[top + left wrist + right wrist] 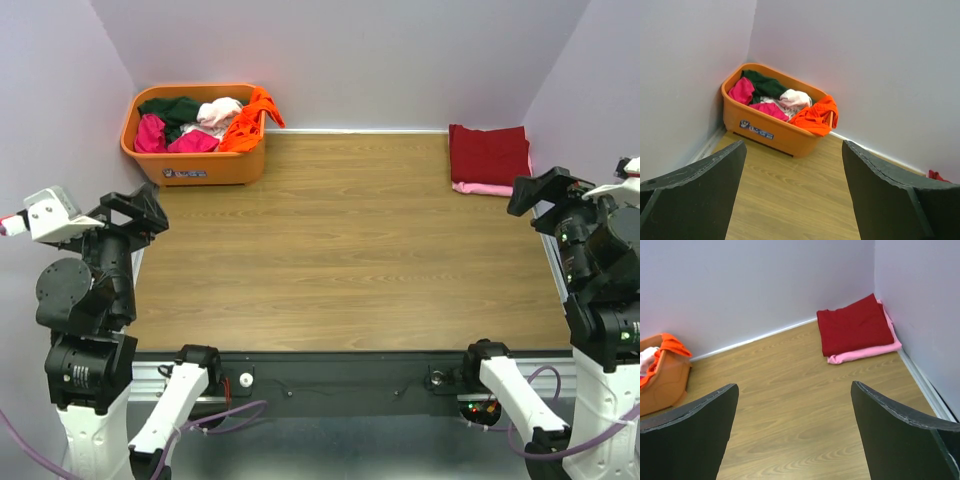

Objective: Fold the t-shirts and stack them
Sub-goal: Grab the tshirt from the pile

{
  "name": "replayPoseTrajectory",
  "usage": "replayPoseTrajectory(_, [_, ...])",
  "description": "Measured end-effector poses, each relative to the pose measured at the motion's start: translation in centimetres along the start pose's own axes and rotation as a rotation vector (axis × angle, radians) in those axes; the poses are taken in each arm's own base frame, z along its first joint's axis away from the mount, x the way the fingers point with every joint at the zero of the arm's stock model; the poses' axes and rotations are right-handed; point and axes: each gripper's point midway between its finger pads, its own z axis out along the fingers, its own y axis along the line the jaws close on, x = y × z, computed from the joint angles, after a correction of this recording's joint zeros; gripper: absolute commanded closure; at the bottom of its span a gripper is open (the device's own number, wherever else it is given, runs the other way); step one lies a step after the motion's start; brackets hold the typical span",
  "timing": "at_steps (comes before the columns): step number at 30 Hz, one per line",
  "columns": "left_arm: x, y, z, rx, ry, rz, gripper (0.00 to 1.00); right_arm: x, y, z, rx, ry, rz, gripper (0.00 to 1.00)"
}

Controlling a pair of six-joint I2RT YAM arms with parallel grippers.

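Unfolded t-shirts fill an orange tub [195, 160] [765, 131] at the far left: a bright orange one [250, 120] [815, 117] hangs over its right rim, beside dark green [170, 108], magenta [150, 133] and whitish-pink [220, 110] ones. At the far right a folded dark red t-shirt [488, 152] [855, 325] lies on a folded pink one [480, 188] [865, 352]. My left gripper [135, 215] [792, 150] hangs open and empty over the table's left edge. Over the right edge my right gripper [545, 190] [795, 390] is open and empty too.
The wooden table [340, 250] is walled at the back and both sides. A black rail [340, 370] with the arm bases runs along its near edge.
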Motion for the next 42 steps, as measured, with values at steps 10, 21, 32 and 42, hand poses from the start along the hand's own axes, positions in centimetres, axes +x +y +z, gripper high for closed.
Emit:
replayPoseTrajectory(10, [6.4, -2.4, 6.8, 0.027, 0.215, 0.077, 0.11, 6.0, 0.7, 2.6, -0.049, 0.138, 0.008, 0.00])
replayPoseTrajectory(21, [23.6, -5.9, 22.1, 0.021, 0.682, 0.275, 0.18, 14.2, 2.4, 4.9, -0.155, 0.354, 0.056, 0.00])
replayPoseTrajectory(32, [31.8, -8.2, 29.4, -0.011, 0.764, 0.375, 0.35, 17.3, 2.4, 5.4, -0.169, 0.422, 0.070, 0.00])
replayPoseTrajectory(42, [36.3, -7.4, 30.2, -0.041, 0.824, 0.427, 0.39, 17.4, 2.4, 5.5, -0.169, 0.424, 0.069, 0.00])
